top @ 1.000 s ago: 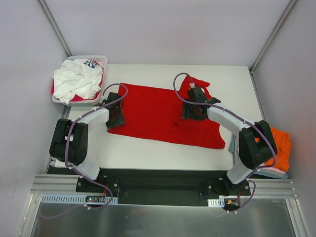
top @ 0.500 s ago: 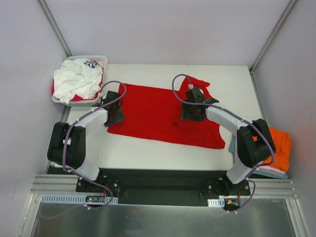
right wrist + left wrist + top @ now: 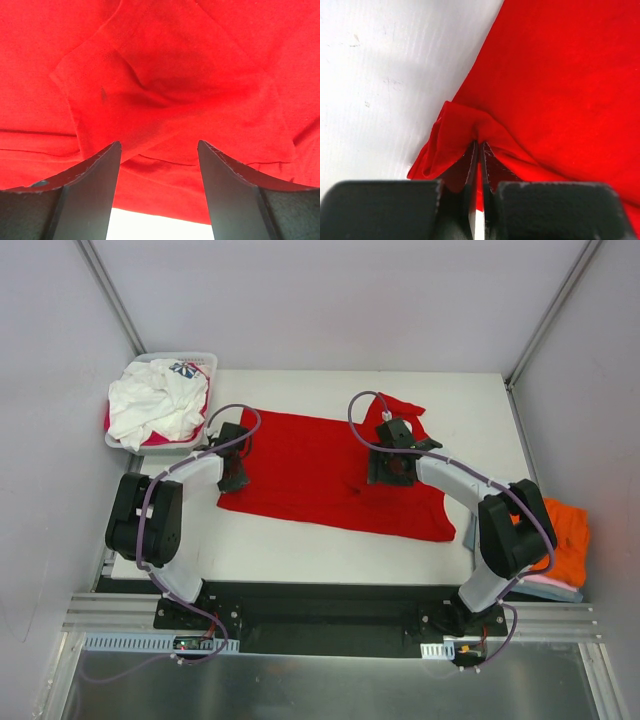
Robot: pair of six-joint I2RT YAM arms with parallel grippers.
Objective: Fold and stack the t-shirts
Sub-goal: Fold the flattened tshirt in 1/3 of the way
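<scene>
A plain bright red t-shirt (image 3: 310, 465) lies spread across the white table (image 3: 300, 550). My left gripper (image 3: 236, 474) is at the shirt's left edge. In the left wrist view this gripper (image 3: 479, 146) is shut on a pinched-up fold of the red cloth (image 3: 465, 125). My right gripper (image 3: 392, 470) hovers over the shirt's right part, near a sleeve. Seen from the right wrist, it (image 3: 159, 146) stands open above a folded-over sleeve (image 3: 165, 70), holding nothing.
A white slotted basket (image 3: 207, 361) at the back left holds a crumpled white printed shirt (image 3: 155, 405) over a magenta one (image 3: 155, 441). An orange shirt (image 3: 570, 535) rests on a pale folded one (image 3: 555, 589) at the table's right edge. Grey walls enclose the table.
My left gripper shifted slightly back along the shirt's left edge and closed on the cloth. The right arm has barely moved and stays open.
</scene>
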